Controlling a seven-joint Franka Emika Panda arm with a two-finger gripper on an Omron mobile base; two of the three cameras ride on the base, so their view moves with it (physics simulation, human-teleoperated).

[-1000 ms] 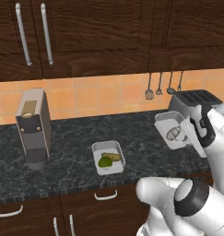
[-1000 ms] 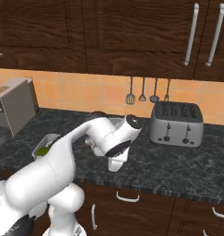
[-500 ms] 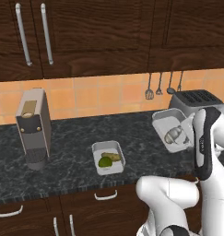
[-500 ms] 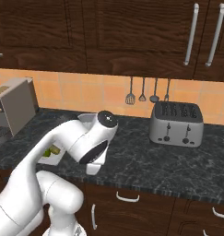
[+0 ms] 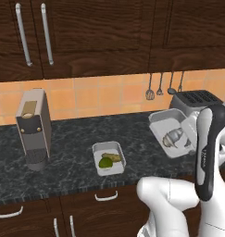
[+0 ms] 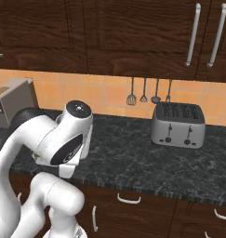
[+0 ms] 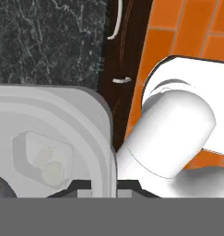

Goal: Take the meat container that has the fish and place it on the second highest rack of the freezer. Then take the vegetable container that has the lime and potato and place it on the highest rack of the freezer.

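So the shallow pale grey-white tray with rounded corners (image 5: 170, 134) is up off the dark marbled surface (image 5: 72, 162), tilted toward the left base camera, with the small silvery-grey fish (image 5: 173, 137) lying inside it. It hangs in front of the silver four-slot toaster (image 6: 178, 124). In the hand view the jaws are pressed together on the tray's rim, pinching the wall. The other pale tray (image 5: 109, 158) sits flat on the surface, round dark-green lime (image 5: 105, 162) and tan potato (image 5: 112, 157) inside, touching. A grey coffee machine (image 5: 34, 128) stands well apart on the left.
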